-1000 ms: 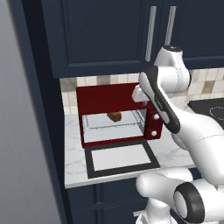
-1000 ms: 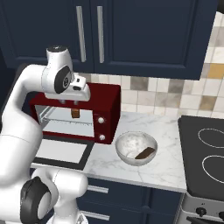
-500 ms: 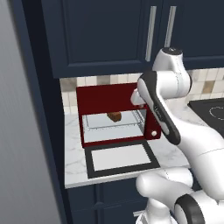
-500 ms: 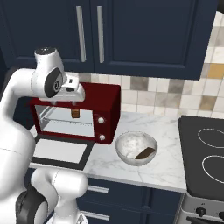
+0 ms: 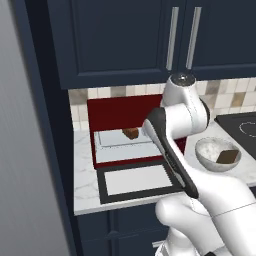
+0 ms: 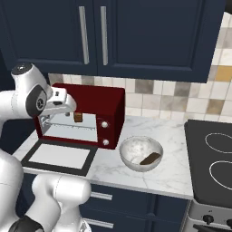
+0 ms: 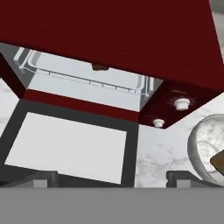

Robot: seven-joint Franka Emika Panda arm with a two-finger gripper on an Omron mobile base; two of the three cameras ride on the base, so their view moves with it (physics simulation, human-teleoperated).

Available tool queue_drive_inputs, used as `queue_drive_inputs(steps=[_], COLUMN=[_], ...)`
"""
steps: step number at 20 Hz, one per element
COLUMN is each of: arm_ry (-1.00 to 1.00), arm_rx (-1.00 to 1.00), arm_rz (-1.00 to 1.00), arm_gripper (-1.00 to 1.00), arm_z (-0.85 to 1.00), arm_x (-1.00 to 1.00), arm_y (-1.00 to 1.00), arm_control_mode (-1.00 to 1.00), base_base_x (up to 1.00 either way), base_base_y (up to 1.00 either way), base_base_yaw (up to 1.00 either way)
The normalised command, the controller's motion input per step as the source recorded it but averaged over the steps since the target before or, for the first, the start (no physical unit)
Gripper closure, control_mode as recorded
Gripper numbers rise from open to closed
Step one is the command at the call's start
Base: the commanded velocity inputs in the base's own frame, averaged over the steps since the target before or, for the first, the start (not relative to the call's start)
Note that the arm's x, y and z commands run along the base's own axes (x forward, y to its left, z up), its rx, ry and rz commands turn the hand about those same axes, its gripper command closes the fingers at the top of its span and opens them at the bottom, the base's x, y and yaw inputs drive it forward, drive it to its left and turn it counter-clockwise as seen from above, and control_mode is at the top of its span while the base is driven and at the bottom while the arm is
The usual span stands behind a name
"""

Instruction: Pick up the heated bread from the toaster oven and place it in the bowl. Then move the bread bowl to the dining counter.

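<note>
1. Evidently the toaster oven (image 6: 88, 115) door lies flat on the worktop (image 6: 167, 154), exposing the heated bread (image 5: 130, 133) on its tray.
2. The bowl (image 6: 141, 153) waits at 3 o'clock of the oven, ready for the drop.
3. The jaws (image 7: 111, 179) stand wide and empty, aimed at the opening.

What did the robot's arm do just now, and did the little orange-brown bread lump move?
The white arm swung down, bringing its open, empty gripper before the dark red toaster oven's mouth. The bread lump stayed on the grey tray inside, and the pale round bowl stayed beside the oven.
</note>
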Motion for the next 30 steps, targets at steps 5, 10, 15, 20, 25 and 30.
queue_drive_inputs(steps=[5,10,15,20,25,30], arm_ry=[-0.03,-0.11,-0.09,-0.06,-0.02,-0.02], arm_rx=[0.00,0.00,-0.03,0.00,0.00,0.02], arm_rz=[0.00,0.00,0.00,0.00,0.00,0.00], arm_gripper=[-1.00,-1.00,-1.00,-1.00,-1.00,-1.00], arm_z=[-0.35,-0.28,-0.27,-0.41,-0.25,0.01], arm_x=[-0.11,-0.04,0.02,0.09,0.21,0.27], arm_y=[0.10,0.32,0.57,0.43,0.21,0.00], arm_control_mode=[-1.00,-1.00,-1.00,-1.00,-1.00,-1.00], base_base_x=[0.00,0.00,0.00,0.00,0.00,0.00], base_base_y=[0.00,0.00,0.00,0.00,0.00,0.00], base_base_yaw=[0.00,0.00,0.00,0.00,0.00,0.00])
